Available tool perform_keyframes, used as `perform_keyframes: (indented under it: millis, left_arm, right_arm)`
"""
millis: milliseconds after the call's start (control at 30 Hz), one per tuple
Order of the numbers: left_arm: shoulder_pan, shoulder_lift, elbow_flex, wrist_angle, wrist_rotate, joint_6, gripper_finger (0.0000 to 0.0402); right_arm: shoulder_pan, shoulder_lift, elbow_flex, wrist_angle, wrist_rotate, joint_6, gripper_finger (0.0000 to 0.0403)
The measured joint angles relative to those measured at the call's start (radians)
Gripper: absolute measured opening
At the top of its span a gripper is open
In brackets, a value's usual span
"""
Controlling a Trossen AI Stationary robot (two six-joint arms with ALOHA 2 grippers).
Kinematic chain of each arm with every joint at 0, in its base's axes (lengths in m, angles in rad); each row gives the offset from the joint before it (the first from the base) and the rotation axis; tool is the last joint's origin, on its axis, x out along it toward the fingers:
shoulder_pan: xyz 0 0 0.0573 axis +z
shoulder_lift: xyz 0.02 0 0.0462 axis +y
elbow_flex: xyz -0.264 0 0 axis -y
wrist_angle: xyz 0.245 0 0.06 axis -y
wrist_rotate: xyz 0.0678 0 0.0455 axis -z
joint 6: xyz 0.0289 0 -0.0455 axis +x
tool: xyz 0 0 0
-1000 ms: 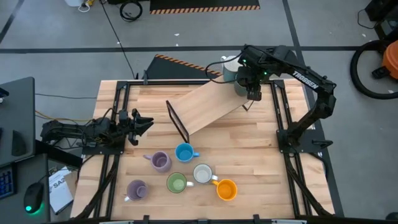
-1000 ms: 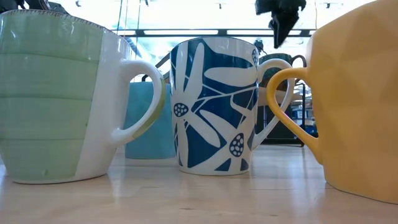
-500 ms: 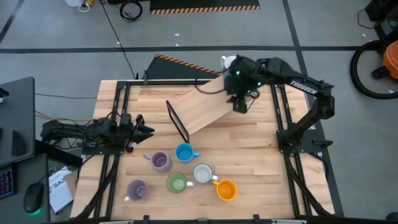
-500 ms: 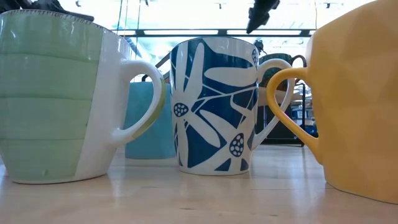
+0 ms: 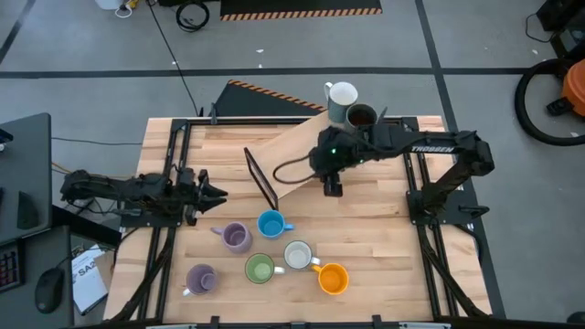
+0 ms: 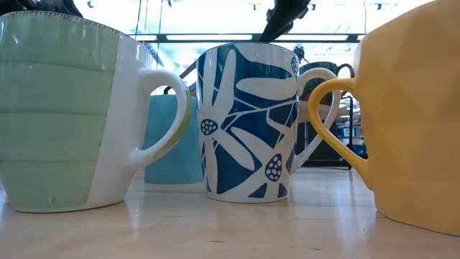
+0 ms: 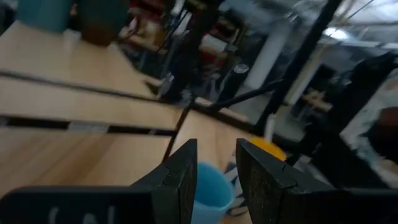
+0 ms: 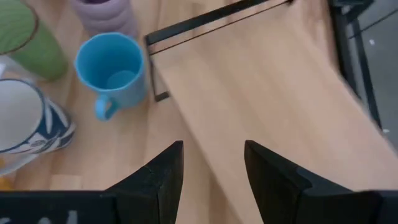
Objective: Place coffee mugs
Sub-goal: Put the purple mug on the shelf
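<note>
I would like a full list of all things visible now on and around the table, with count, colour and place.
Lilac ribbed mugs: two, near the front left of the table, one nearer the front edge.
Plain blue mug: one, beside the black stand.
Green mug: one, front row.
White mug with blue flower pattern: one, between the green and orange mugs.
Orange mug: one, front right of the group.
Blue-grey mug: one, at the far edge.
Dark brown mug: one, next to it.
Light wooden board: one, lying slanted, with a black stand.
Left gripper: open, empty, at the left side.
Right gripper: open, empty, over the board.
</note>
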Motion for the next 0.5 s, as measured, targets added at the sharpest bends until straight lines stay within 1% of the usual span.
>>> perform_keyframes:
  millis: [167,300,433,500]
  left_arm:
    - [-0.018,0.063,0.051,-0.024,0.001,-0.015,0.0116]
    - [-0.023,0.115,0.101,-0.093,0.001,-0.060,0.0116]
    - [-0.036,0.170,0.126,-0.118,0.002,-0.068,0.0116]
    - [-0.040,0.198,0.139,-0.116,0.002,-0.069,0.0116]
  right_arm:
    - [0.042,0.000,-0.088,0.104,-0.001,0.019,0.0175]
    - [0.069,0.000,-0.143,0.195,0.001,0.030,0.0175]
    - [0.107,0.000,-0.182,0.293,0.031,0.048,0.0175]
    - [0.130,0.000,-0.205,0.314,0.054,0.049,0.0175]
